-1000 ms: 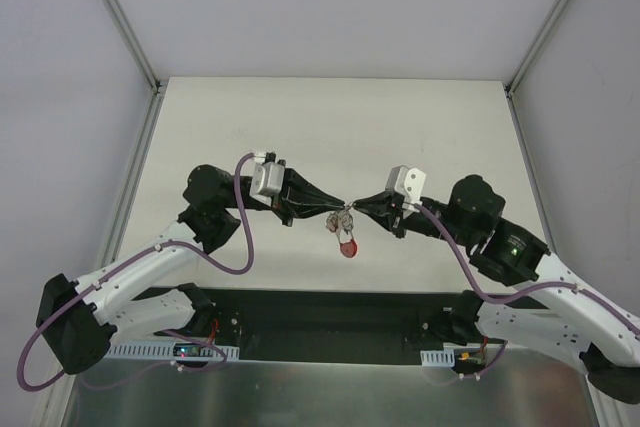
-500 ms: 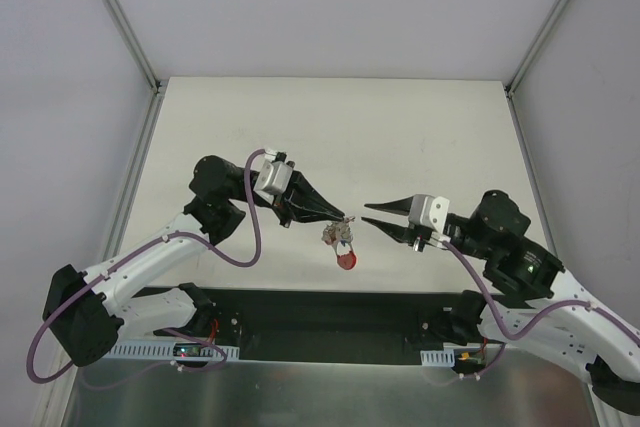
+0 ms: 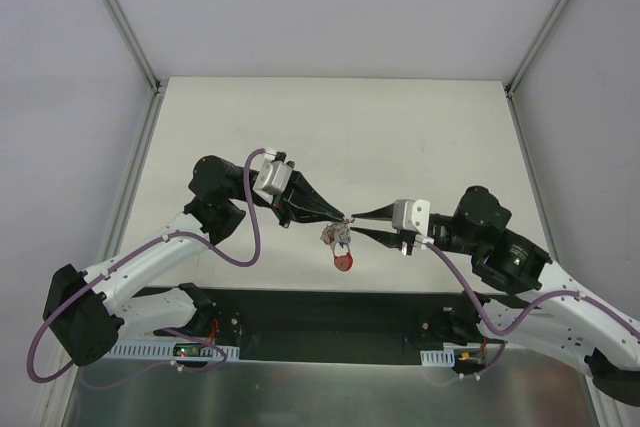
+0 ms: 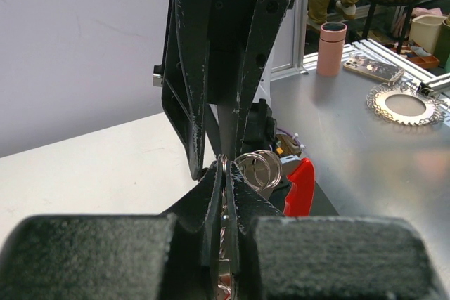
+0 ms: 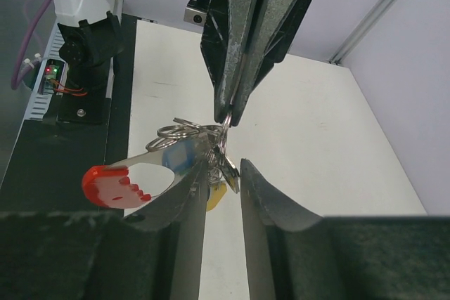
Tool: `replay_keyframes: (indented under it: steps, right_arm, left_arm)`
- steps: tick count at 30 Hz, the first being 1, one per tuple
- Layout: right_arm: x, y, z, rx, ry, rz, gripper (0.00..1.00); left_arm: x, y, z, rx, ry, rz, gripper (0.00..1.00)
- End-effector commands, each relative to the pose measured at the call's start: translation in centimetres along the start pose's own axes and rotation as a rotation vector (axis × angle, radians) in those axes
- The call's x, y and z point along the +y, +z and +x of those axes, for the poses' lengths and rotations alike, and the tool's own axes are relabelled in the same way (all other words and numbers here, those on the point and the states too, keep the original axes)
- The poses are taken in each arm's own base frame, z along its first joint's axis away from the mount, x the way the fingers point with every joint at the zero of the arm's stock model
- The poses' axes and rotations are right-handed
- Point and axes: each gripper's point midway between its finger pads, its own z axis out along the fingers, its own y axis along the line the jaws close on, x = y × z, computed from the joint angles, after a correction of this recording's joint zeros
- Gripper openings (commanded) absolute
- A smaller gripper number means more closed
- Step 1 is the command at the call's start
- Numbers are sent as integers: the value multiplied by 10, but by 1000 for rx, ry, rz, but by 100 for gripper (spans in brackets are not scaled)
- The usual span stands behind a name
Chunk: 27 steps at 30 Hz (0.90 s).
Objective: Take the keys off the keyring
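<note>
My left gripper (image 3: 343,217) is shut on the thin silvery keyring (image 4: 223,168) and holds it above the white table. The keys (image 3: 338,236) hang below it in a bunch, with a red-headed piece (image 3: 343,262) lowest. In the right wrist view the bunch (image 5: 226,159) shows blue (image 5: 179,156), yellow (image 5: 215,197) and red (image 5: 112,180) heads. My right gripper (image 3: 353,224) is open; in its wrist view its fingers (image 5: 188,191) stand either side of the hanging keys, and I cannot tell whether they touch. More silvery rings (image 4: 261,168) show beside the left fingertips (image 4: 213,187).
The white table (image 3: 400,137) has a black strip (image 3: 330,312) along its near edge, where the arm bases sit. Metal frame posts (image 3: 120,17) rise at the back corners. A metal bench with a pink cup (image 4: 331,48) lies beyond, in the left wrist view.
A second ago my right gripper pinched the bunch. It then let go, opened and drew back right. Now it has come back to the keys, still open. The left gripper keeps its hold.
</note>
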Motion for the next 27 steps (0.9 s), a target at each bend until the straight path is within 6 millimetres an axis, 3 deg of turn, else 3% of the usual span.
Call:
replay_keyframes:
  steps: [1, 9, 14, 20, 22, 27]
  right_arm:
    - [-5, -1, -34, -83, -53, -3, 27]
    - [-12, 3, -36, -83, -46, 40, 23]
    - [-13, 5, -31, -67, -38, 53, 1]
    - [-20, 9, -21, -16, -17, 109, 1]
    - [-21, 11, -19, 1, -20, 132, 1]
    - [-35, 13, -17, 51, -32, 240, 1]
  left_arm:
    - [-1, 0, -30, -47, 135, 13, 0]
    - [-1, -1, -30, -47, 134, 9, 0]
    - [-1, -2, -33, -56, 143, 0, 0]
    - [10, -3, -37, -135, 107, -95, 0]
    - [15, -4, -47, -190, 90, -142, 0]
    - [27, -11, -41, -227, 58, -245, 0]
